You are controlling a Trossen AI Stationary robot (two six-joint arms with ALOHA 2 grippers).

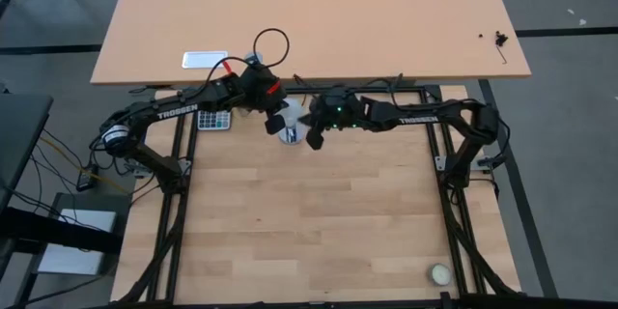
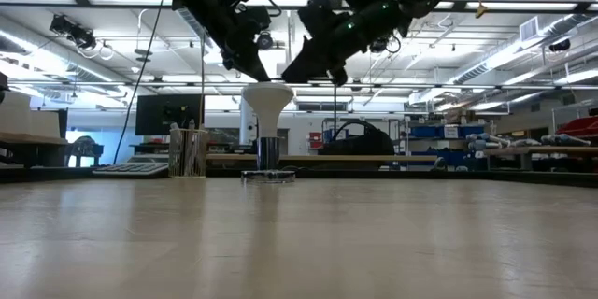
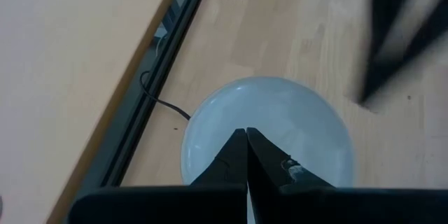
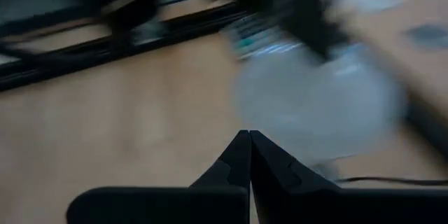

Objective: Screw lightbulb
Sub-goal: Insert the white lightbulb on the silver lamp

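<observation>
Lightbulb [image 2: 266,103], white frosted glass, round globe tapering to a grey metal screw base: stands upright near the middle of the far edge of the pale wooden bench [image 1: 309,232], globe uppermost. Its base sits in a round silver socket disc [image 2: 268,176] that lies flat on the bench. The upright stance suggests the thread is already seated in the socket, at least partly; how far it is turned home cannot be told.

Left tool [image 2: 250,64]: hangs just over the globe on its own side, fingers pointing down at it. In the left wrist view the two dark fingertips [image 3: 246,155] meet with no gap, directly above the white dome, gripping nothing. Held there, by judgement, to steady or press the bulb from above, or simply clear of it between turns.

Right tool [image 2: 313,65]: just beside the globe on the opposite side, angled down toward it. The right wrist view shows its fingertips [image 4: 249,155] pressed together likewise, empty, with the pale bulb blurred beyond them. Both tools flank the globe without enclosing it, so neither can turn it as they stand.

Small cream flat-topped round object: near the bench's near right corner, well apart from the work.

Grey calculator [image 1: 214,121]: at the far left corner of the bench, beside the left arm.
</observation>
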